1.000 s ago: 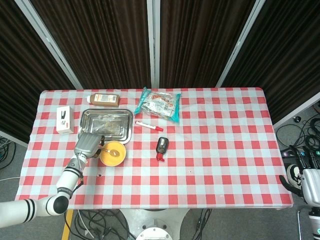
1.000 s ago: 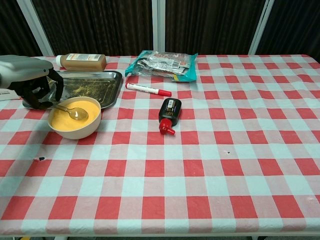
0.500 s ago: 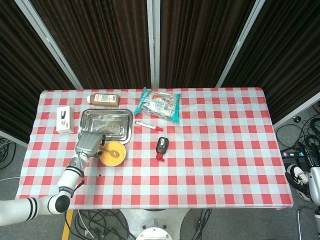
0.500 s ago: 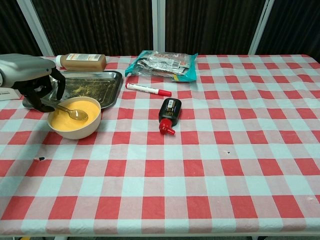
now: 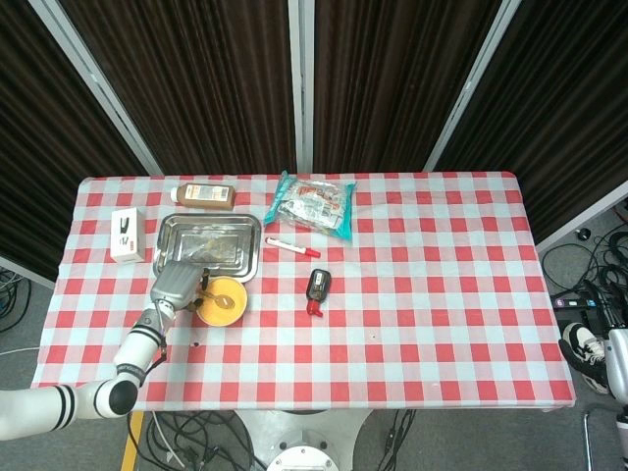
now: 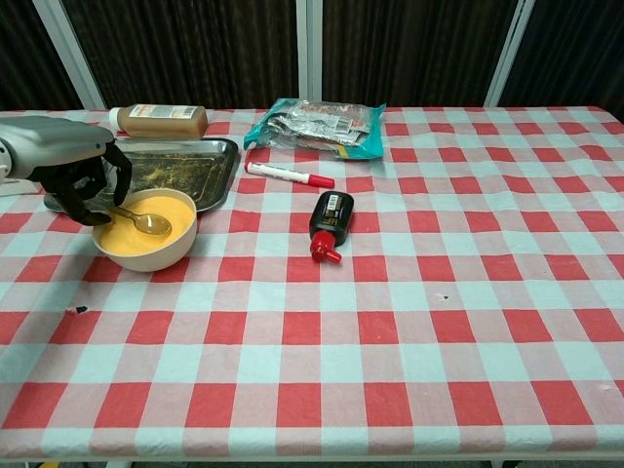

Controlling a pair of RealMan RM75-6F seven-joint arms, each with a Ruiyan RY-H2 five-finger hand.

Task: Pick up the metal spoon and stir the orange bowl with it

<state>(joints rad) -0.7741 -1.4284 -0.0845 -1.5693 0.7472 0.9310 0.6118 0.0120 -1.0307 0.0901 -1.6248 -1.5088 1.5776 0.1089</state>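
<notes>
The orange bowl [image 6: 161, 255] stands at the table's left, in front of the metal tray; in the head view the orange bowl [image 5: 234, 312] shows just right of my left hand. The metal spoon [image 6: 144, 220] lies with its scoop inside the bowl and its handle running up left over the rim. My left hand [image 6: 70, 168] grips that handle with fingers curled down around it, also visible as my left hand [image 5: 177, 284] beside the spoon [image 5: 217, 297]. Only a sliver of the right arm [image 5: 620, 365] shows at the far right edge; its hand is partly in view.
Behind the bowl lies a metal tray [image 6: 219, 148] with food residue, and a brown bottle [image 6: 161, 121] lies on its side behind that. A red-capped marker [image 6: 288, 175], a small black bottle [image 6: 330, 223], a snack packet [image 6: 317, 126] and a white box [image 5: 125, 234] are spread around.
My left hand has shifted slightly right and lower over the bowl's left rim, still holding the spoon. The right hand, seen at the right edge a second ago, is still partly in view.
</notes>
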